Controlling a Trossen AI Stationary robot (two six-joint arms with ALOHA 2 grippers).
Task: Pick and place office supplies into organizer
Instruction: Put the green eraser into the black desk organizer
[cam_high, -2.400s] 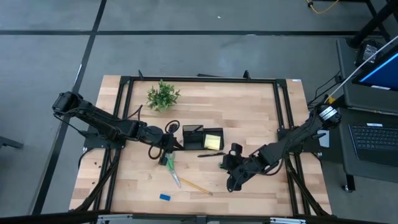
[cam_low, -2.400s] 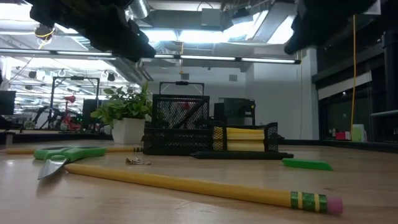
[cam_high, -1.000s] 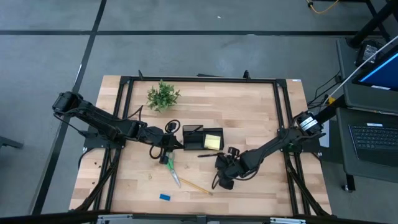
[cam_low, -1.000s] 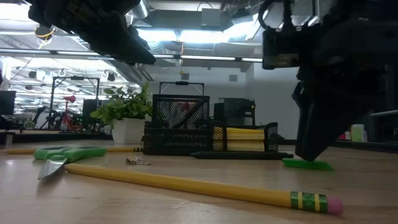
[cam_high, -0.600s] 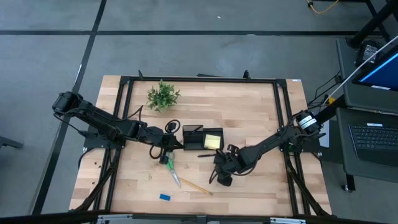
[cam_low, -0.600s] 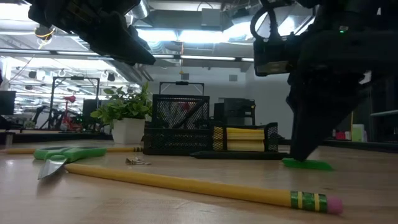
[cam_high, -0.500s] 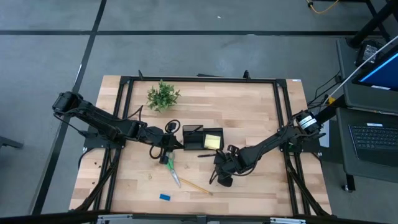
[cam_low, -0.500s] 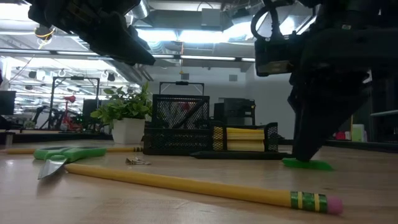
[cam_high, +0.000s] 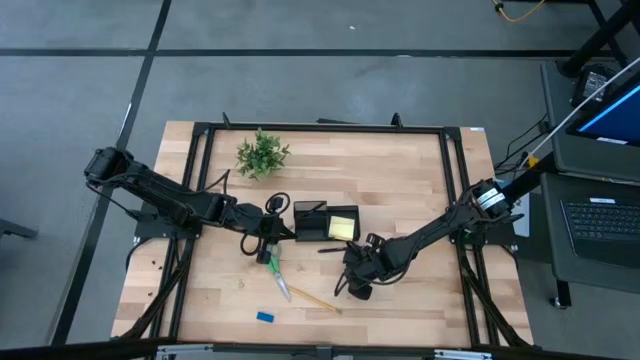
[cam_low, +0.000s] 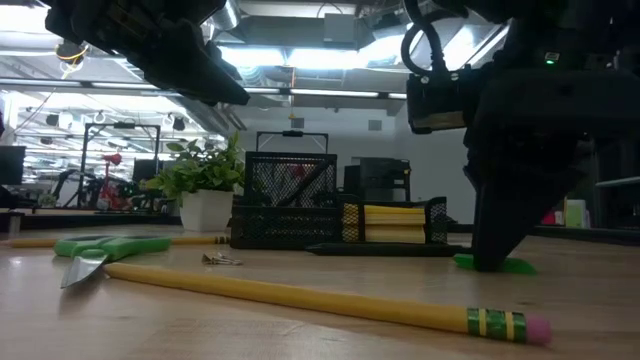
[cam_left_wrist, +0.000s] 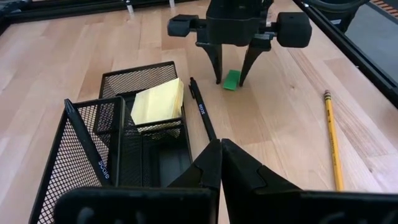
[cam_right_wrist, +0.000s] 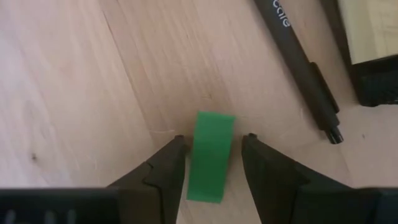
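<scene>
Right gripper (cam_right_wrist: 211, 158): fingers apart, straddling small green block (cam_right_wrist: 211, 155) on table
Left gripper (cam_left_wrist: 219, 163): fingers together, above organizer (cam_left_wrist: 118, 146)

Open-plan lab: ceiling strip lights (cam_low: 300, 60)
</scene>
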